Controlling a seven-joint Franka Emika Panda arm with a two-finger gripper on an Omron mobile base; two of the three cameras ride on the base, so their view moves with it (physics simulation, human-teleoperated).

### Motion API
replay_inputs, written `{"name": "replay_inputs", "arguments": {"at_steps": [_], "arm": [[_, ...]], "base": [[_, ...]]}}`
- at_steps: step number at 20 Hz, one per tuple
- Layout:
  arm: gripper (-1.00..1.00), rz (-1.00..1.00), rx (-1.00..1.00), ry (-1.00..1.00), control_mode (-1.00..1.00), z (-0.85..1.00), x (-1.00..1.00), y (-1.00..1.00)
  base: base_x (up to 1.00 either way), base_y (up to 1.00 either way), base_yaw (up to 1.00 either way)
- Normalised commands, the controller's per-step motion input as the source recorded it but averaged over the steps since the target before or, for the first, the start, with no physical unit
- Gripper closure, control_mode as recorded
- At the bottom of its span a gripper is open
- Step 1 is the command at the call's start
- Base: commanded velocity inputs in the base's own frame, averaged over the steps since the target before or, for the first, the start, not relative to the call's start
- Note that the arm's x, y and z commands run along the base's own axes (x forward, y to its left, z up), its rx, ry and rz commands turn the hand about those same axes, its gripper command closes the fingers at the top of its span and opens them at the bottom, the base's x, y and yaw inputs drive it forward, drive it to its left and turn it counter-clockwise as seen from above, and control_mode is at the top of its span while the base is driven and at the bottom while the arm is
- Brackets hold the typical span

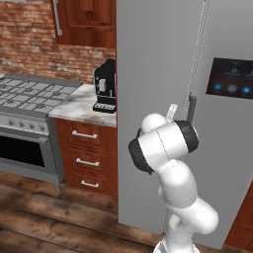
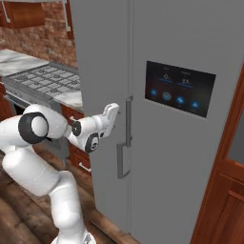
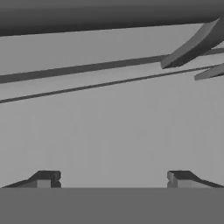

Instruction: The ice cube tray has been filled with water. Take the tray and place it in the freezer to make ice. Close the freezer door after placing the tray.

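- Left base view, far left of frame: a stove (image 1: 29, 94) with grey grates sits below a brick wall (image 1: 27, 47), and its oven front fills the lower left
- Left base view, centre left: a marbled counter (image 1: 81, 106) carries a black coffee machine (image 1: 105, 86), with wooden drawers (image 1: 86, 160) under it and a wooden upper cabinet (image 1: 86, 20) above
- Left base view, centre: the freezer door (image 1: 153, 74), a plain grey panel, stands shut and flush with the neighbouring door (image 1: 230, 148); the seam between them runs up the upper right of the frame
- Left base view, right: a dark touch panel (image 1: 232, 76) is set in that neighbouring door
- Right base view, centre: the freezer door's vertical bar handle (image 2: 127, 121) runs beside the seam, with a second, lower handle (image 2: 122, 161) just below it
- Right base view, left of centre: the gripper (image 2: 113, 116) points at the freezer door just left of the bar handle (contact cannot be judged from this angle)
- Hand view, bottom of frame: the two fingertips (image 3: 46, 179) stand wide apart with plain grey door surface between them; the jaws are spread and hold nothing
- Hand view, upper right: the handle bars cross the frame at a slant
- The freezer compartment is closed behind its door
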Motion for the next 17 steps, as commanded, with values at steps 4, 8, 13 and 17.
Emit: {"name": "replay_inputs", "arguments": {"at_steps": [4,8,13,17], "arm": [[-1.0,0.0,0.2,-0.09,-1.0,0.21,0.46,-0.42],[-1.0,-0.02,0.16,-0.11,-1.0,0.2,0.55,-0.29],[-1.0,-0.02,0.14,-0.13,-1.0,0.19,0.28,-0.22],[-1.0,-0.04,0.1,-0.2,-1.0,0.22,0.03,-0.11]], "base": [[0.0,0.0,0.0],[0.0,0.0,0.0],[0.0,0.0,0.0],[0.0,0.0,0.0]]}}
